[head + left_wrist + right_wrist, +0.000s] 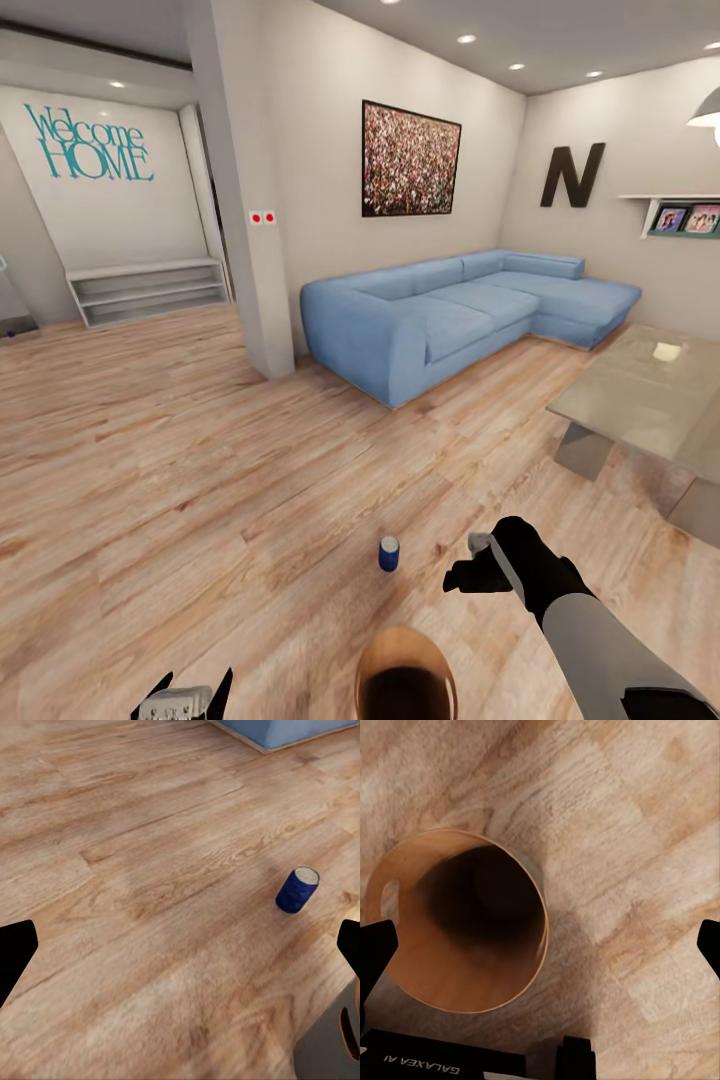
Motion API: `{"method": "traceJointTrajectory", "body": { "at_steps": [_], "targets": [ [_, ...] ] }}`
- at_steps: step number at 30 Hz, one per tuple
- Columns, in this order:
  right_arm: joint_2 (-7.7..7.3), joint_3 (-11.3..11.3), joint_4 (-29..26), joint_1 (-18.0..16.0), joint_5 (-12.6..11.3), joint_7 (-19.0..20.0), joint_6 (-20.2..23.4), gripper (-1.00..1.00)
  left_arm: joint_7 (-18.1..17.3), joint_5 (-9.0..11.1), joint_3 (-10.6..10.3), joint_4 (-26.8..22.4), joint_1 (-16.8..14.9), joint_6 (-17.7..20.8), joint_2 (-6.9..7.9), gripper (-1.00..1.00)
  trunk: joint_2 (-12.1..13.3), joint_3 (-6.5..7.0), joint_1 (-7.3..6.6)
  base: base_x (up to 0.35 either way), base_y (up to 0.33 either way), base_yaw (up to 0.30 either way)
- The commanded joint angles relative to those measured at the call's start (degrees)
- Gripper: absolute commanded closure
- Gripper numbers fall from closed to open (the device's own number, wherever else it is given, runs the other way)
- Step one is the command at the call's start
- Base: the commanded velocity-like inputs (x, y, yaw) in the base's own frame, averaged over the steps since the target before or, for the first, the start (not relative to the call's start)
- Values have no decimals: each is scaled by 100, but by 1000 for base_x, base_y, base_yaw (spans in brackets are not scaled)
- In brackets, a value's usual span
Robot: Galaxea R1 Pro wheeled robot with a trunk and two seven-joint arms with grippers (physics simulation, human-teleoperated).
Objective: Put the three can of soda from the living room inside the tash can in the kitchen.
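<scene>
Left tool (185, 695) sits at 7 o'clock in head view, low over the wood floor (150, 470); its wrist cam shows the fingertips far apart, so wide, nothing held. Blue soda can (389, 553) stands upright on floor near centre, approx 6 o'clock, apart from both tools. Trash can (405, 672) just behind it toward the robot, copper inside, looks empty though its bottom is dark. Right tool (480, 565) at 5 o'clock, spread wide, above the bin. Sofa (460, 310) at 1 o'clock, glass table (640, 400) at 3.
</scene>
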Motion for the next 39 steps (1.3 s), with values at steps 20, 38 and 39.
{"method": "traceJointTrajectory", "body": {
  "at_steps": [20,38,39],
  "targets": [
    [35,9,-4,0,16,-4,0,-100,-6,54,82,942,-3083,4219,386,-100,-804,-360,440,0,0,0],
    [35,5,9,2,17,-8,-68,-100,-751,16,60,2131,-3277,4298,633,-100,-1526,-683,835,0,0,0],
    [32,4,10,1,17,-8,-86,-100,-827,16,60,2140,-3278,4295,656,-100,-1566,-701,857,0,0,0]
  ]
}}
